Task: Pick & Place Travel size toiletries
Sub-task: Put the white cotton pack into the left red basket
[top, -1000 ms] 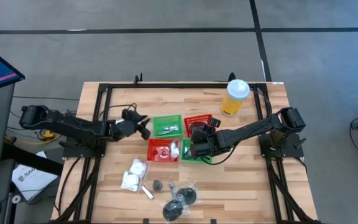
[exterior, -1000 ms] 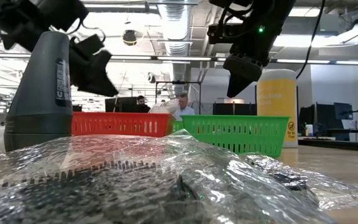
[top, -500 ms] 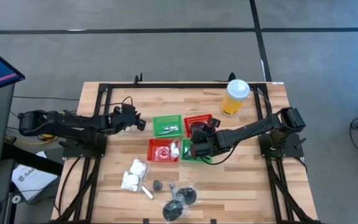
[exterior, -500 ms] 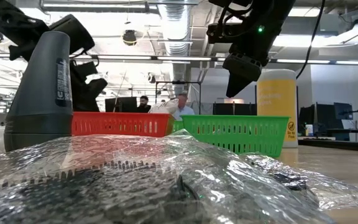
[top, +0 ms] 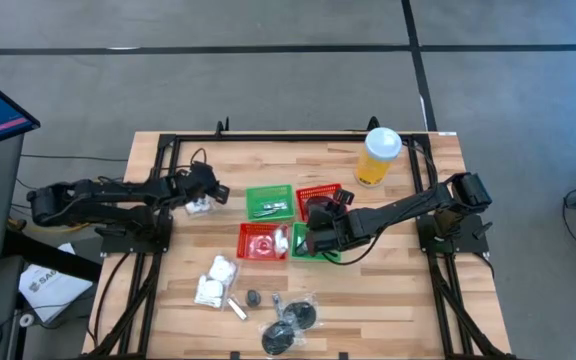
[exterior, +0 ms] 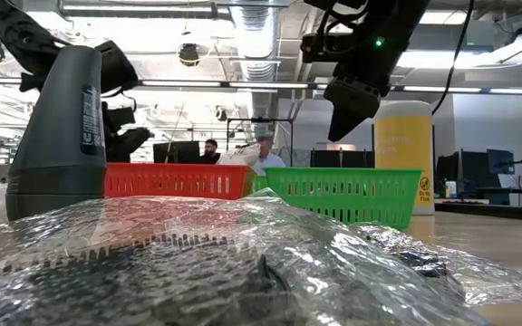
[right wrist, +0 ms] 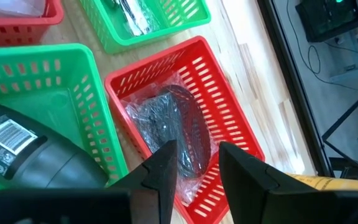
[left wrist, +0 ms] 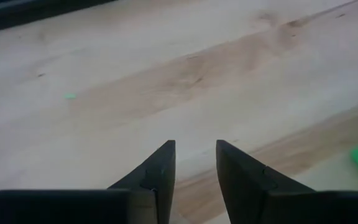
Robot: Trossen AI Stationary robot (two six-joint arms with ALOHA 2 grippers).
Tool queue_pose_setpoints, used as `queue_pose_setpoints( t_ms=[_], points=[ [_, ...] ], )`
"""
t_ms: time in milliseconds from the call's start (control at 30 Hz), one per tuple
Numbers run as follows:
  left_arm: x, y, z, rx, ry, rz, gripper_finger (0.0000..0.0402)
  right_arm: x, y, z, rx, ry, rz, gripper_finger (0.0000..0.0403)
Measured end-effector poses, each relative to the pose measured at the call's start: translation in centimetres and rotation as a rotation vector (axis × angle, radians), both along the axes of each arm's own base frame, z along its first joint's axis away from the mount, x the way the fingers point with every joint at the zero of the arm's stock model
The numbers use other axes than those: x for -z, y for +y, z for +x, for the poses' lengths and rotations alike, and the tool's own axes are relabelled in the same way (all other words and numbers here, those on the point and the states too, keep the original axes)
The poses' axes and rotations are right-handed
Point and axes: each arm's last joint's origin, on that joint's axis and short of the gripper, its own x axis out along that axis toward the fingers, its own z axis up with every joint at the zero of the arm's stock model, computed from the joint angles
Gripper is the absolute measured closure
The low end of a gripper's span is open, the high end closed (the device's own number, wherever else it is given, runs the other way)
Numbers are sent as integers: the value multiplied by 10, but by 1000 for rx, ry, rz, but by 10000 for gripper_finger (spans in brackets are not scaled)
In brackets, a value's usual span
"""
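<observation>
We see the left end effector over bare tabletop beside a white packet, fingers slightly parted, empty. The right end effector hovers likewise above the baskets, gripping nothing; unsorted toiletries wait nearby.

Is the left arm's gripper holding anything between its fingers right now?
No: in the left wrist view the left gripper has an empty gap between its fingers, with only the bare wooden table beyond.
</observation>
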Motion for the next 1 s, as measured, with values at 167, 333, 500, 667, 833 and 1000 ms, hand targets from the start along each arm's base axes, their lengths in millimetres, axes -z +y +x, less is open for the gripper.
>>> queue_pose_setpoints(
  t_ms=[167, 333, 500, 667, 833, 1000],
  points=[
    [3, 5, -5, 5, 58, -10, 273, 0, 0, 1, 0, -8, 2, 294],
    [4, 9, -10, -18, 94, -19, 259, 0, 0, 1, 0, -8, 2, 294],
    [8, 12, -15, -16, 105, -94, 252, 0, 0, 1, 0, -8, 2, 294],
    [15, 13, -19, -23, 160, -142, 251, 0, 0, 1, 1, -10, 3, 294],
    [19, 15, -19, -27, 189, -159, 252, 0, 0, 1, 2, -12, 4, 294],
    [24, 15, -18, -12, 203, -200, 253, 0, 0, 1, 2, -12, 4, 294]
  ],
)
